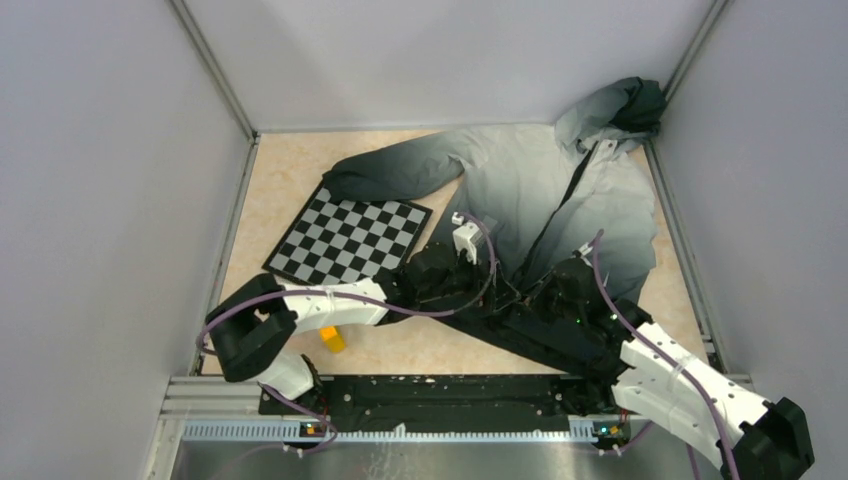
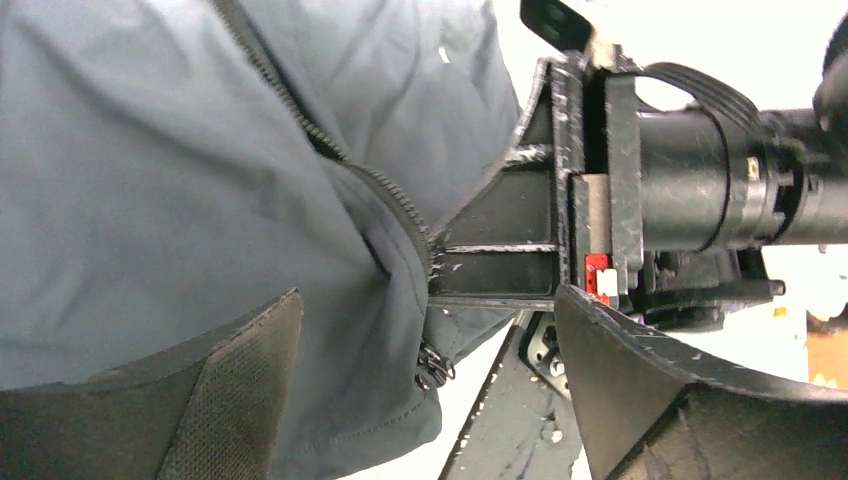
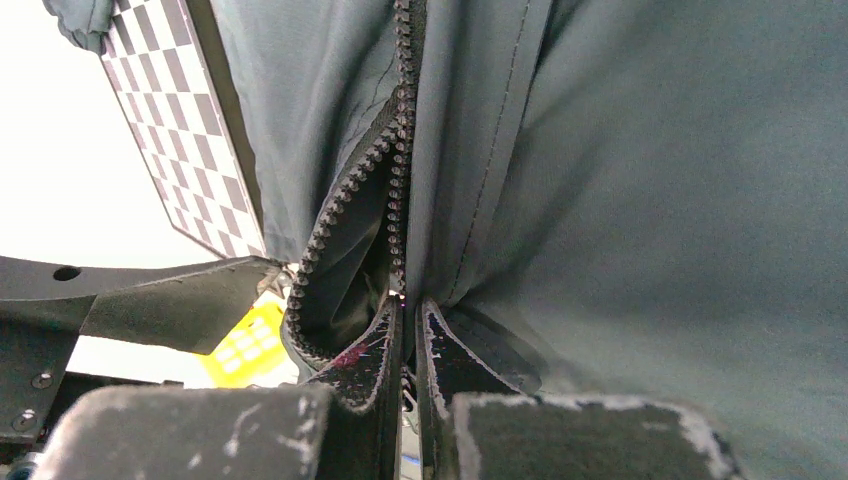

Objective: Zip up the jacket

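Jacket: the jacket (image 1: 560, 190) lies spread on the surface (image 1: 290, 170), its dark grey-green end pushed into the far right corner and its black hem drawn toward you at the near middle, where both arms can reach the opening.
Zipper: the zipper (image 3: 395, 190) runs on a slant from hem to collar. Close to the hem its two rows of teeth gape apart and meet only just above the right fingertips, so you have most of the closing left to do.
Right pincer: the right pincer (image 3: 410, 340) is clenched at the very foot of the teeth, probably on the slider, though the slider itself is hidden between the pads.
Left pincer: the left pincer (image 2: 430, 340) is released, its fingers wide with hem fabric between them but not pinched. You likely want it clamped there, to anchor the hem while the other arm pulls.
Risk: with nothing pinning the hem, expect the cloth to bunch up.
Nearby: the checkerboard (image 1: 350, 238) lies partly under the left sleeve; a small yellow block (image 1: 332, 339) sits beside the left arm.
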Controlling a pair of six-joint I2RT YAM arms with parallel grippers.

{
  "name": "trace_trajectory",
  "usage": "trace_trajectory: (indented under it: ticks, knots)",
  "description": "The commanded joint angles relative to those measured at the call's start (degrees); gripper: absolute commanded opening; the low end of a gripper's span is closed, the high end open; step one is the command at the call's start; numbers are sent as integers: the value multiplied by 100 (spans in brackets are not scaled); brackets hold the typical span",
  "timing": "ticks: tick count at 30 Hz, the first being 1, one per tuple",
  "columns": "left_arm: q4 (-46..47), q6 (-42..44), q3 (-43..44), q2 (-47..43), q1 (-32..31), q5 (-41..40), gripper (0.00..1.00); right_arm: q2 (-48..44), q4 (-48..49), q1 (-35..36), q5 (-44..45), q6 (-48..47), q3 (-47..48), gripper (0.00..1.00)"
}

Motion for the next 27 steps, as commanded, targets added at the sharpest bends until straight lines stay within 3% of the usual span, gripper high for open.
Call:
trace_trajectory:
  ticks: [1, 3, 5, 9, 15, 17, 20, 27]
  knots:
    - [-1672, -670, 436, -538, -15, -1004, 99, 74, 411, 29, -30, 11, 101, 0]
    - [-2408, -1120, 593, -637, -18, -1270, 98, 92, 405, 26, -28, -11, 120, 0]
    - [-2787, -1523, 691, -659, -11, -1172, 90, 101, 386, 31, -27, -27, 129, 0]
    - [-2902, -2021, 794, -567, -12, -491, 71, 118, 390, 26, -41, -39, 118, 0]
    - [-3080, -2077, 870, -318, -19, -356, 55, 105, 401, 26, -82, -33, 82, 0]
    - [-2986, -2056, 841, -315, -40, -304, 54, 61, 351, 26, -59, -35, 93, 0]
    - [-2955, -1976, 865, -325, -58, -221, 61, 23, 341, 26, -25, -35, 77, 0]
    - [-2950, -1874, 932, -254, -195, -139, 58, 49, 348, 26, -35, -29, 65, 0]
